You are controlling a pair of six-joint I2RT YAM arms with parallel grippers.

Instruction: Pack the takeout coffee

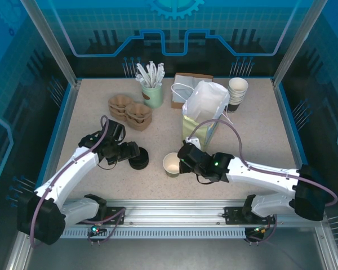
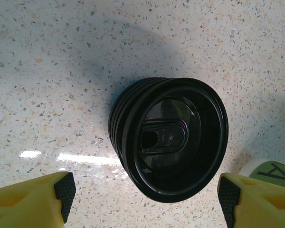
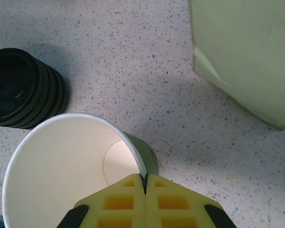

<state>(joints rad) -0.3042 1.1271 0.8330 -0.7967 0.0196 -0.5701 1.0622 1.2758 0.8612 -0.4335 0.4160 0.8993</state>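
Clamping the wall of the small olive-green paper cup [image 3: 61, 171] at its white rim, the right gripper [image 3: 145, 183] is shut on it, seemingly so the lidless cup can be set down on the speckled table [image 2: 61, 47]. The left gripper [image 2: 142, 204] is held wide astride the squat stack of ribbed black plastic lids [image 2: 168, 142], judged ready to take the top one. The cup is held a little to the right of that stack, near the tall pale-green paper bag [image 3: 247, 57]. Both arms are stretched low, wrists turned inward.
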